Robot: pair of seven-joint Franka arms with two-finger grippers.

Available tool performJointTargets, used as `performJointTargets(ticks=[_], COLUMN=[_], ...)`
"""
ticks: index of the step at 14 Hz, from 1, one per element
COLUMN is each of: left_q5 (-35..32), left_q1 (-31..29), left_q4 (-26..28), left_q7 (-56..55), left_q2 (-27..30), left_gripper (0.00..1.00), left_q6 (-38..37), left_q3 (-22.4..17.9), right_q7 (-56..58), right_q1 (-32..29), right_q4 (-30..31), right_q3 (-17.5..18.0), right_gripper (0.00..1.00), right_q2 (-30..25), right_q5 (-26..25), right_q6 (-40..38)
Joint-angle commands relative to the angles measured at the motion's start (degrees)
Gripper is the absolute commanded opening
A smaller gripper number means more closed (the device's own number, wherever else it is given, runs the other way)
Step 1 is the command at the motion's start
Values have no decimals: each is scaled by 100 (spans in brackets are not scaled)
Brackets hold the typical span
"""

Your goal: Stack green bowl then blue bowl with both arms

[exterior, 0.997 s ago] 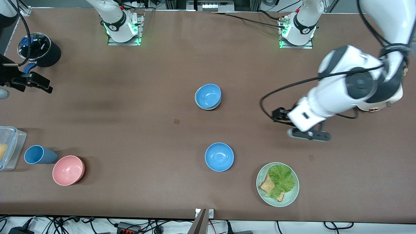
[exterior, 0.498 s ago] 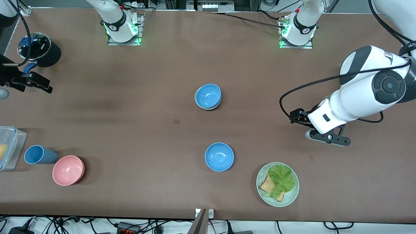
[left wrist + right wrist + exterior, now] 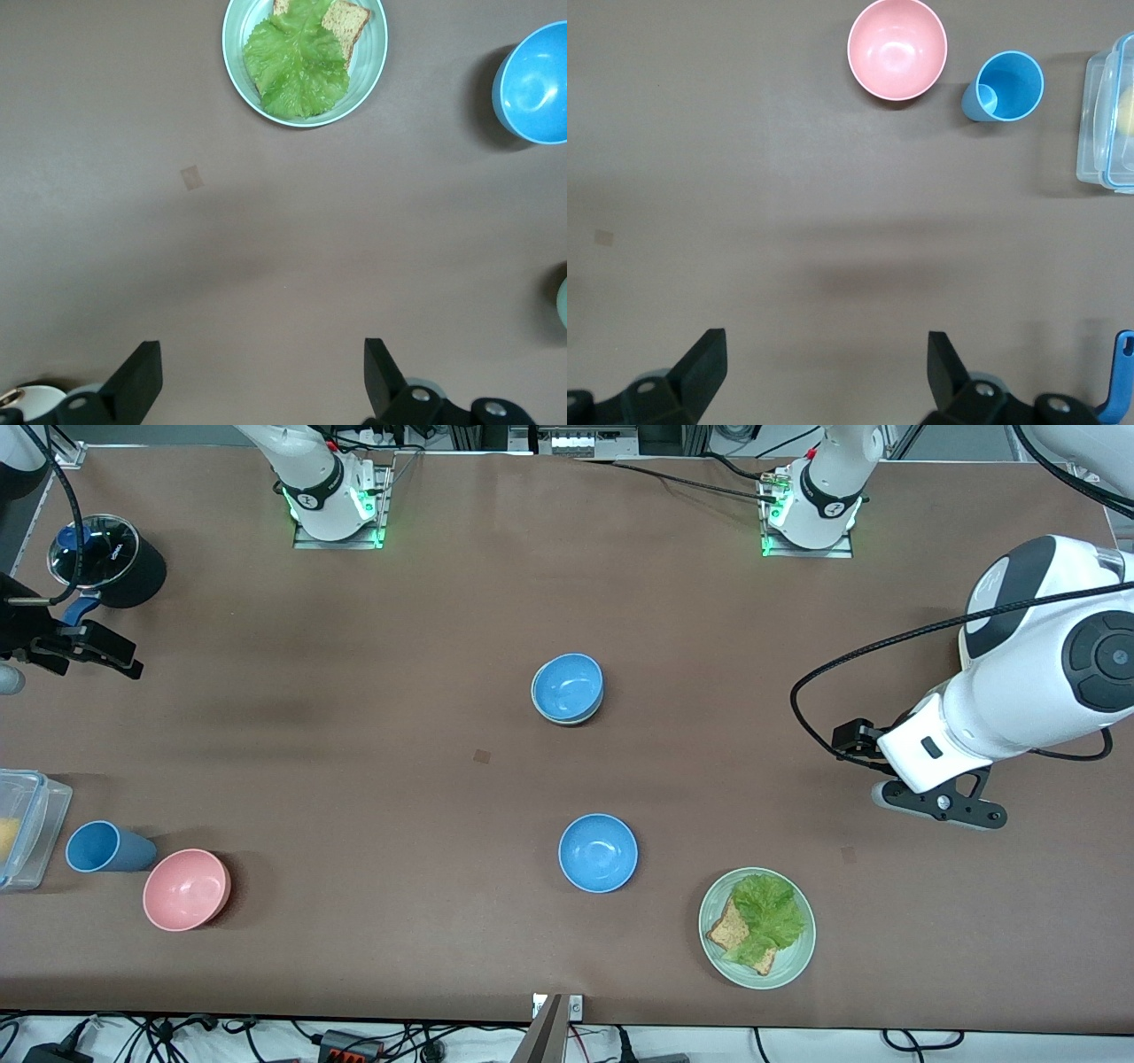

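1. Two bowls sit nested at the table's centre: a small round glossy sky-blue bowl [image 3: 568, 685] rests upright, mouth up, inside a small round matte mint-green bowl [image 3: 567, 715], of which only the rim shows around its edge.
2. Round, the stack has no long axis.
3. A second sky-blue bowl [image 3: 598, 852], also mouth up, stands alone at 6 o'clock from the stack, nearer the front camera.
4. The left gripper [image 3: 941, 804] hangs over bare brown table [image 3: 354, 779] toward the left arm's end, fingers [image 3: 140, 382] spread wide, holding nothing.
5. From it, the stack lies at about 10 o'clock in the front view, well apart; the pale green plate with lettuce and toast [image 3: 756, 927] lies at about 7 o'clock.
6. The right gripper [image 3: 89, 651] waits at the right arm's end, jaws wide apart, empty, near a black pot with a glass lid [image 3: 104, 560].
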State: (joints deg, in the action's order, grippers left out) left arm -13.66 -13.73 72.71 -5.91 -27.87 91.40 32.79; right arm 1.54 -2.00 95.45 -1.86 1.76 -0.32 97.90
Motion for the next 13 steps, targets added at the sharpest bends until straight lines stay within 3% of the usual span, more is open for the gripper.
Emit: performJointTargets(ticks=[1, 4, 7, 10, 13], left_q5=[817, 1399, 1489, 1445, 1427], left_q1=[475, 932, 951, 1021, 1267], left_q4=[198, 892, 1875, 2159, 2405], left_q7=[239, 239, 265, 204, 230], left_q2=[439, 1053, 1896, 2258, 2364], left_gripper=[100, 100, 100, 100, 100], left_q6=[8, 219, 755, 818, 783], left_q3=[-1025, -1967, -2145, -2312, -2786], right_q7=[118, 118, 110, 118, 118], right_q1=[-20, -20, -20, -20, -20], right_q4=[44, 44, 44, 53, 53], right_q3=[1, 1, 1, 1, 1], right_gripper=[100, 100, 100, 100, 100], right_q2=[-115, -115, -115, -115, -115], right_q5=[-56, -56, -56, -56, -56], right_q6=[-16, -16, 1, 1, 1])
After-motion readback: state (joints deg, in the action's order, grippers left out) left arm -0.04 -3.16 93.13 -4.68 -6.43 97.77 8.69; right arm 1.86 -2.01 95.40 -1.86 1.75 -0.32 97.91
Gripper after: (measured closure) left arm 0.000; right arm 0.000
